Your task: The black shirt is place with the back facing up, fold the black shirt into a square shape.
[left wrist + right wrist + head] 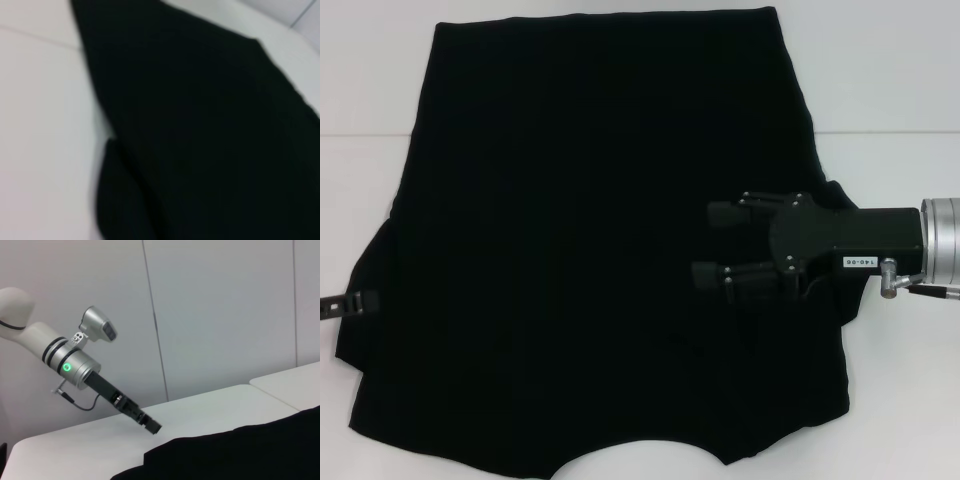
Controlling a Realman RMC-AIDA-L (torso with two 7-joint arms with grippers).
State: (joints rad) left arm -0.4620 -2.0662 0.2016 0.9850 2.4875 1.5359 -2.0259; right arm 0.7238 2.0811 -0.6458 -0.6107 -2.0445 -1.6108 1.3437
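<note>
Now: right gripper over the shirt's right side

Fingers spread apart and pointing toward the robot's left, the right gripper [720, 245] sits above the right part of the black shirt [580, 250]. That shirt lies spread flat on the white table [890, 80]. At its left sleeve edge, the left gripper [152, 426] reaches down; whether its fingers are apart I cannot tell.

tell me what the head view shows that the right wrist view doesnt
Only the head view shows the whole black shirt spread flat, and the right claw open over its right side. Only the right wrist view shows the left arm with its green light, reaching down to the table, and the wall panels behind. Both show the shirt, the white table and the left claw by the shirt's edge.
</note>
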